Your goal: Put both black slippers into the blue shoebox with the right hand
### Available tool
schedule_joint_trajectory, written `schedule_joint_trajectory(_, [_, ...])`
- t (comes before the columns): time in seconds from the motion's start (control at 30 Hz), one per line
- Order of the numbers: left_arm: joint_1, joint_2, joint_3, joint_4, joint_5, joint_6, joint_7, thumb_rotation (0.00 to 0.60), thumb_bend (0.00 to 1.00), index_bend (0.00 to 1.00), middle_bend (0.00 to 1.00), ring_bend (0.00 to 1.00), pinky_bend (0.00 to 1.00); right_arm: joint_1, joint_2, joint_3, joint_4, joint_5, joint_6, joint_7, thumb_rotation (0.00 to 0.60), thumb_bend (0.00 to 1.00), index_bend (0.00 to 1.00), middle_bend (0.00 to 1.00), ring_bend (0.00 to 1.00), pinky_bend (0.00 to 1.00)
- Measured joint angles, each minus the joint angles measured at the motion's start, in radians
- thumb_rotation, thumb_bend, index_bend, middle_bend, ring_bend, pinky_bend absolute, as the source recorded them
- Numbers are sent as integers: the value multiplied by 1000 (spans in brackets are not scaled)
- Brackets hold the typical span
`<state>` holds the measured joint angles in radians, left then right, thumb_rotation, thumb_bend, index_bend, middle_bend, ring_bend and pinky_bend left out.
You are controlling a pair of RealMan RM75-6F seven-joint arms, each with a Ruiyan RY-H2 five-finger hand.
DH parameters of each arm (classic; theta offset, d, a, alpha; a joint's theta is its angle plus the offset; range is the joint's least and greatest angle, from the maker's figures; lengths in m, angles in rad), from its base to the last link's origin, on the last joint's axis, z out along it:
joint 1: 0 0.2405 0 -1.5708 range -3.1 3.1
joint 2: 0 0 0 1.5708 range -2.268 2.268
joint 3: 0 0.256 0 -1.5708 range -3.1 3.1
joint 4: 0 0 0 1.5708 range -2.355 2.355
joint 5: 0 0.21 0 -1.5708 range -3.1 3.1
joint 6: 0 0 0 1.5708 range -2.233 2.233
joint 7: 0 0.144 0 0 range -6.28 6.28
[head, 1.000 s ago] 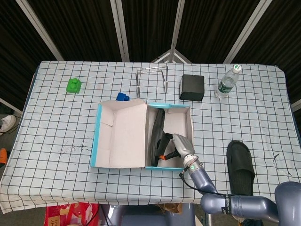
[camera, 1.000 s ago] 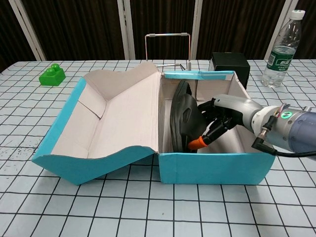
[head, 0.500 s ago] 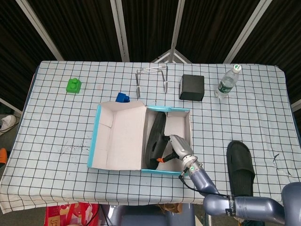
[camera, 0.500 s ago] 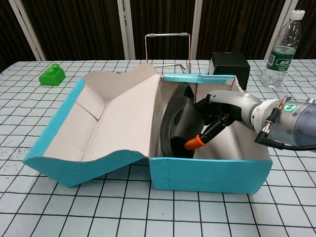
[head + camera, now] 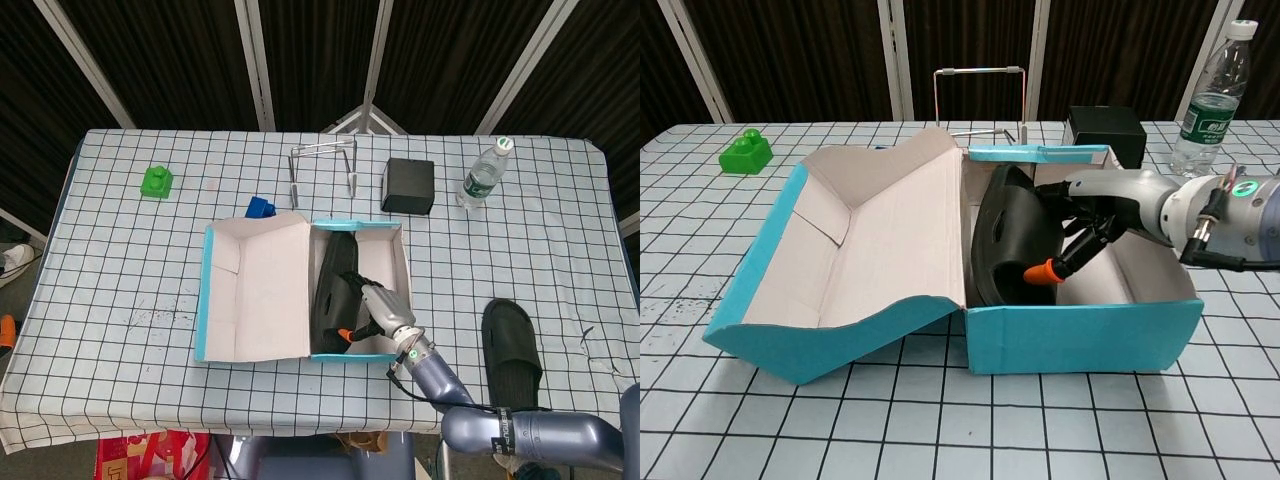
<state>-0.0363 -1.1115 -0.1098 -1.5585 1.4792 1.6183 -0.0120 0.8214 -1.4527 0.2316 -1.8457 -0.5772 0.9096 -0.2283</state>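
The blue shoebox (image 5: 203,300) (image 5: 1080,335) lies open mid-table, its lid folded out to the left. One black slipper (image 5: 333,290) (image 5: 1008,235) stands on edge inside it, leaning toward the lid-side wall. My right hand (image 5: 378,312) (image 5: 1095,212) reaches into the box and grips this slipper, with the fingers against its far face and the orange-tipped thumb low in front. The second black slipper (image 5: 512,355) lies flat on the table right of the box, near the front edge. My left hand is in neither view.
Behind the box are a wire rack (image 5: 323,148) (image 5: 980,70), a small black box (image 5: 408,185) (image 5: 1105,127) and a water bottle (image 5: 485,175) (image 5: 1212,100). A blue block (image 5: 262,207) sits by the lid's back corner. A green block (image 5: 156,181) (image 5: 746,152) is far left.
The shoebox slid left and toward the table's front edge with the hand's push, then came back. The slipper now leans over flatter, and the hand has risen slightly.
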Motion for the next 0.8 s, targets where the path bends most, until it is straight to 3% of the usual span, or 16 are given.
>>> schedule_joint_trajectory(0.17, [1,2,0,-2,-2,0,-1,600,706,143,6,0,22,21,56,-7,-28,41,-9,-38,600,257,20,30,54,88])
schedule_joint_trajectory(0.4, [2,3,2,-8,2,2,4,600,706,143,6,0,22,59,152,-31,-78,122,-58,-82,600,120,0,0,33,88])
schedule_joint_trajectory(0.63, [3,3,1,-9,-2,0,5,600,706,143,6,0,22,108,242,-58,-116,170,-134,-99,600,112,0,0,28,88])
schedule_joint_trajectory(0.8, [0,4,3,-8,0,-5,2,600,706,143,6,0,22,115,307,-43,-149,178,-151,-60,600,112,0,0,28,88])
